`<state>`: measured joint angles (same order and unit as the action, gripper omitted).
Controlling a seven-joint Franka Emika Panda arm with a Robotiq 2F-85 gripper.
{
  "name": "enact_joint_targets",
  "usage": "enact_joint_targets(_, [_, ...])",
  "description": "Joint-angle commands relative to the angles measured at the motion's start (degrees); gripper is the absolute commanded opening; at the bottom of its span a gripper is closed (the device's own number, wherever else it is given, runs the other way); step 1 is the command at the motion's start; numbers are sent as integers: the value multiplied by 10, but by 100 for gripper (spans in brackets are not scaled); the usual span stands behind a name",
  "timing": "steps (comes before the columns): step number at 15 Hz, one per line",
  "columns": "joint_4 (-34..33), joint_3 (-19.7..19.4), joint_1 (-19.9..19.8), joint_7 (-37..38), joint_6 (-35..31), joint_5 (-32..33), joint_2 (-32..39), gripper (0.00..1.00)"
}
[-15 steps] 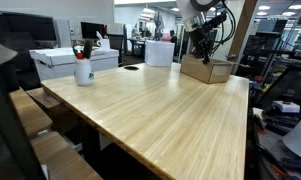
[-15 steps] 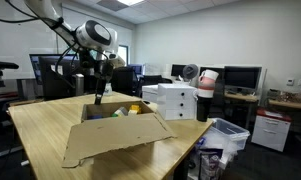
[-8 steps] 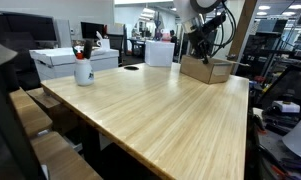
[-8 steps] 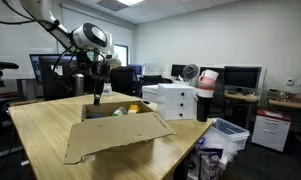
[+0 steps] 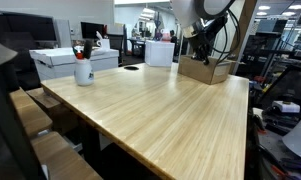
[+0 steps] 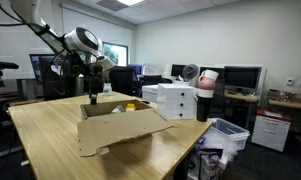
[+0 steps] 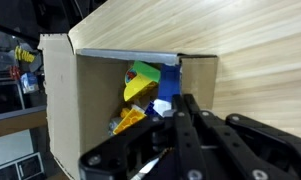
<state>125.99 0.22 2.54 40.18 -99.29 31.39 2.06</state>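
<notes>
My gripper [image 6: 91, 98] hangs at the far rim of an open cardboard box [image 6: 125, 130] near the table's edge. It is shut on the box's wall, and the box sits tilted with its front flap off the table. In the wrist view the black fingers [image 7: 180, 100] are pressed together over the box's inside [image 7: 60, 110]. Yellow, green and blue toy pieces [image 7: 140, 85] lie there. In an exterior view the gripper [image 5: 197, 50] stands over the same box [image 5: 205, 70] at the table's far end.
A white cup with pens [image 5: 83, 70] and a white box [image 5: 70, 60] stand on the wooden table [image 5: 160, 120]. Stacked white boxes [image 6: 170, 100] sit beside the cardboard box. A plastic bin [image 6: 225, 135] is on the floor, with desks and monitors around.
The gripper closed and moved sideways with the box's rim. The box shifted and tilted with it, and its front flap rose from the table.
</notes>
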Motion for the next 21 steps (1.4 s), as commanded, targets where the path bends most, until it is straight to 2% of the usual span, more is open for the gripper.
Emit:
enact_joint_targets(1, [50, 17, 11, 19, -11, 15, -22, 5])
enact_joint_targets(10, [87, 46, 27, 73, -13, 28, -33, 5])
enact_joint_targets(21, [99, 56, 35, 59, 1, 8, -20, 5])
